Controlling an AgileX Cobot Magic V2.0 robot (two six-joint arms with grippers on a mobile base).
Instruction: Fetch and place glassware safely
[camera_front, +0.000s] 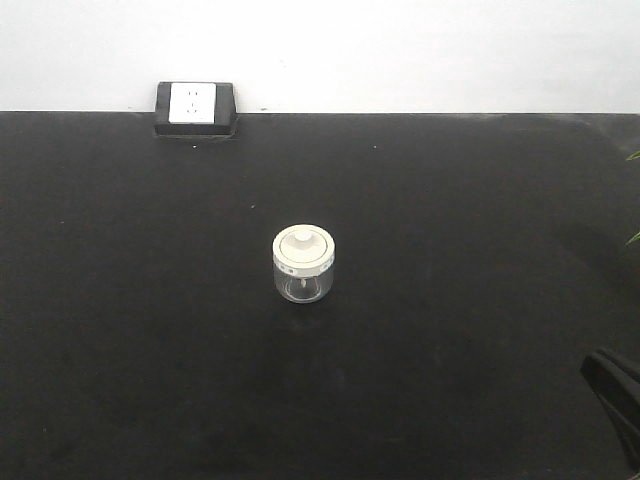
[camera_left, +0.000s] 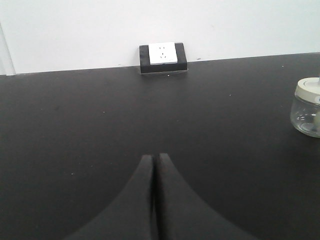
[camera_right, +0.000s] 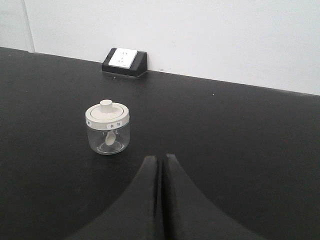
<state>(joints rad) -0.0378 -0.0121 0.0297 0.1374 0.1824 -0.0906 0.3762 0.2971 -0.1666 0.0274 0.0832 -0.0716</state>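
Right end effector (camera_right: 161, 159), closed, well away from squat clear cream-lidded glass jar (camera_right: 107, 127).

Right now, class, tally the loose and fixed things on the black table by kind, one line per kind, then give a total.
Glass jar with cream lid: 1
Wall socket box: 1
Total: 2

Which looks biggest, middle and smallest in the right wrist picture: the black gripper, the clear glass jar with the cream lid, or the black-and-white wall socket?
1. Black gripper, though it sits nearest the camera.
2. Clear glass jar with cream lid.
3. Black-and-white wall socket, farthest away.
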